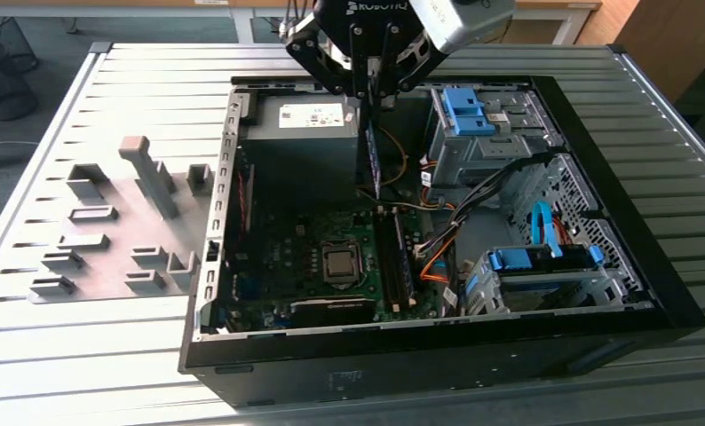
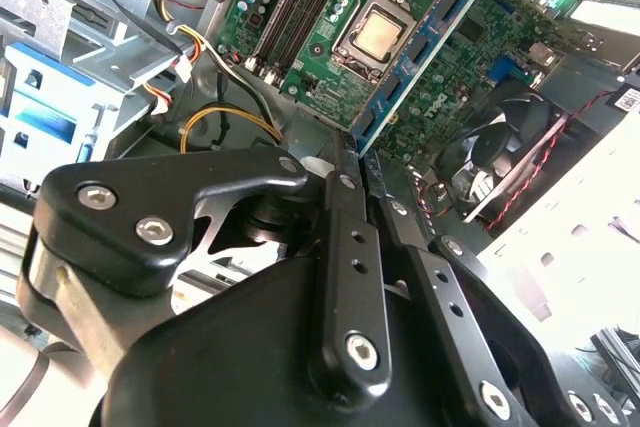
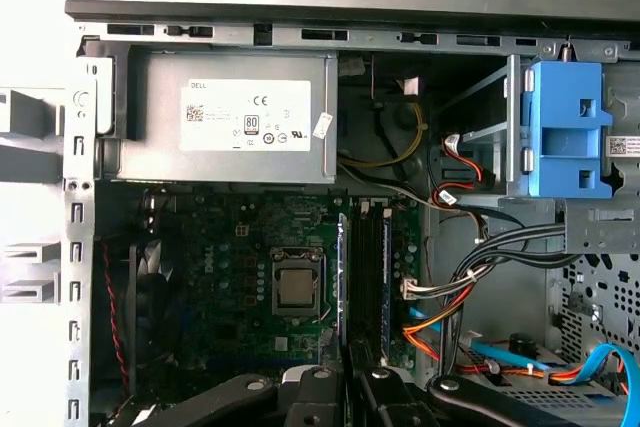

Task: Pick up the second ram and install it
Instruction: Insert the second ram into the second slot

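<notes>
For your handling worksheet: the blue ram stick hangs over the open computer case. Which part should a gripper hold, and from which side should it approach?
Pinch the second ram across its two flat faces near one end, as the gripper does now. Come from above. The board is thin and flat, so the faces give the pads purchase, and the case is walled on its sides and open only upward.

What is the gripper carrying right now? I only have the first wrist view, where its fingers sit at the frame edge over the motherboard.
Observer: In the second wrist view the gripper is shut on the second ram, a blue stick with black chips.
Operator: Is it seated in a slot?
Observer: It doesn't look so. In the exterior view it hangs upright above the motherboard, and its lower end looks short of the slots.
Operator: Anything outside the case?
Observer: Grey fixture blocks stand beside the case, on the exterior view's left.
</notes>
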Robot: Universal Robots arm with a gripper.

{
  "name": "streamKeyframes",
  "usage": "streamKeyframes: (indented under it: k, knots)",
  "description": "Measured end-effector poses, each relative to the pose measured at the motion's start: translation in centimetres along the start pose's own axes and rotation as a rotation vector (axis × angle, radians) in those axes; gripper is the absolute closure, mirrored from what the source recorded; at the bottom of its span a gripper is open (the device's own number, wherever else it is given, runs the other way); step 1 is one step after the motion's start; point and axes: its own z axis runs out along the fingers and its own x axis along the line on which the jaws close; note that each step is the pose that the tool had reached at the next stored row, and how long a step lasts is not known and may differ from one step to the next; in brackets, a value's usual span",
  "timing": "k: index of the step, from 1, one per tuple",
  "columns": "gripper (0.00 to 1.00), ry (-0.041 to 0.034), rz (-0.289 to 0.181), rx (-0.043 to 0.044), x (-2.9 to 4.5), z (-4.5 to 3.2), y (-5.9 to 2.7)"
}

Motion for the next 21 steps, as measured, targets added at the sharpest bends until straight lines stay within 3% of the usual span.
streamKeyframes:
  k: [9, 21]
  knots:
    - [0.86, 0.0000, 0.000, -0.0001, -0.20, 0.34, 0.00]
    - [0.86, 0.0000, 0.002, 0.0000, -0.69, 2.41, -0.03]
